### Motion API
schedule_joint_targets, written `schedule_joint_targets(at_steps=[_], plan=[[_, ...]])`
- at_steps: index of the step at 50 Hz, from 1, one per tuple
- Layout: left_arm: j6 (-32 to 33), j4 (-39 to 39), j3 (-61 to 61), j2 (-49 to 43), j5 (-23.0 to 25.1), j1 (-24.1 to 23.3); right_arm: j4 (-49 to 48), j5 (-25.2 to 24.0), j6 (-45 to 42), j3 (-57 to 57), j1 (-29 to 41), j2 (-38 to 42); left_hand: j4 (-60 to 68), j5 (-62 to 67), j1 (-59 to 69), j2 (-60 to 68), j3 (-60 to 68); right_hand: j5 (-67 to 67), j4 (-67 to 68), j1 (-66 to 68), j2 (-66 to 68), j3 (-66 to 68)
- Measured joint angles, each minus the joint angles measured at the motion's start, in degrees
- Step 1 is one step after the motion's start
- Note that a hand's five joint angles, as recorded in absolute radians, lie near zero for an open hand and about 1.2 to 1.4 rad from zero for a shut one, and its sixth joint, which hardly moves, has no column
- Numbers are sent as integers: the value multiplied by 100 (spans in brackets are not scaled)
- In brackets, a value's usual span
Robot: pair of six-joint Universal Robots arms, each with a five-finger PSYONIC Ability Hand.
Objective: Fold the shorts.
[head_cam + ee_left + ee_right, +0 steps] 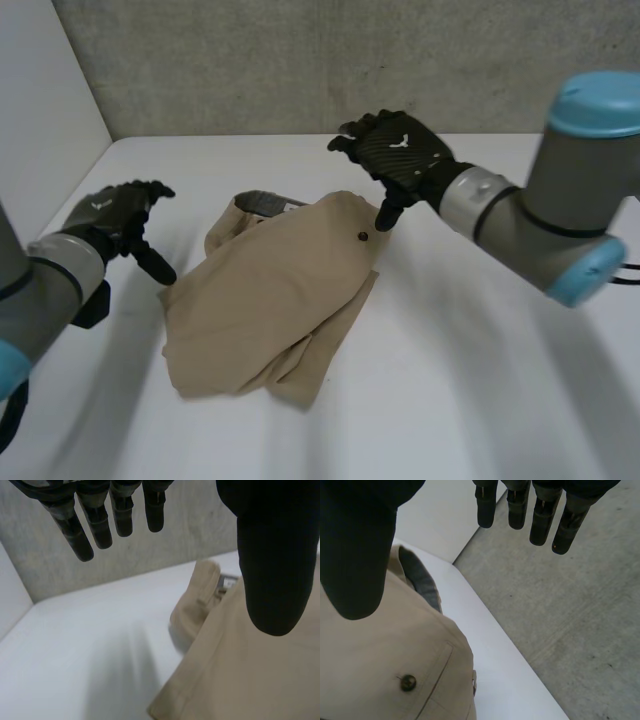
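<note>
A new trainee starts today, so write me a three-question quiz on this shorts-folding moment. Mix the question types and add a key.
1. True or false: the left robot hand has its fingers curled round the beige cloth shorts.
2. Which is nearer the small dark round button on the shorts? A) the left one B) the right robot hand
3. Fill in: the shorts lie on the white ____.

Key
1. False: its fingers are straight and hold nothing.
2. B
3. table
</note>
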Motion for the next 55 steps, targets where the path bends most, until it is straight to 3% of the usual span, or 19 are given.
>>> schedule_joint_targets(at_steps=[10,22,28,29,30,31,35,48,55], plan=[[57,332,474,-1170,-116,-92,-386,110,-78,-1757,117,1930,340,390,374,336,246,0,0,0,0,0],[141,327,1017,-2046,-68,-244,-423,24,-41,-2841,100,3129,1368,1411,1442,1391,1300,16,16,46,27,42],[345,323,1070,-2185,-48,-288,-262,-42,-41,-2932,99,3310,2264,2266,2259,2255,2195,761,889,947,971,1103],[407,321,1076,-2191,-46,-300,-205,-78,-41,-2923,99,3312,3084,3075,3175,3076,3013,1041,1182,1138,1176,1309],[473,320,1082,-2195,-46,-313,-144,-121,-42,-2909,99,3305,4046,4027,4250,4112,4039,2339,2562,2627,2727,2687],[555,319,1090,-2193,-46,-328,-67,-176,-42,-2889,101,3285,4570,4557,4750,4566,4484,3545,3872,3742,4065,3949],[776,316,1114,-2097,-42,-407,154,-289,-35,-2686,100,3043,5222,5164,5080,5209,5115,5082,5429,4542,5439,5335],[899,350,1031,-808,-28,-702,729,153,-104,-322,23,435,5287,5181,5080,5288,5174,5151,5540,4600,5446,5426],[900,328,839,-407,88,-957,2840,227,-650,794,-18,-903,5287,5181,5080,5288,5174,4936,5156,4414,5065,5117]])
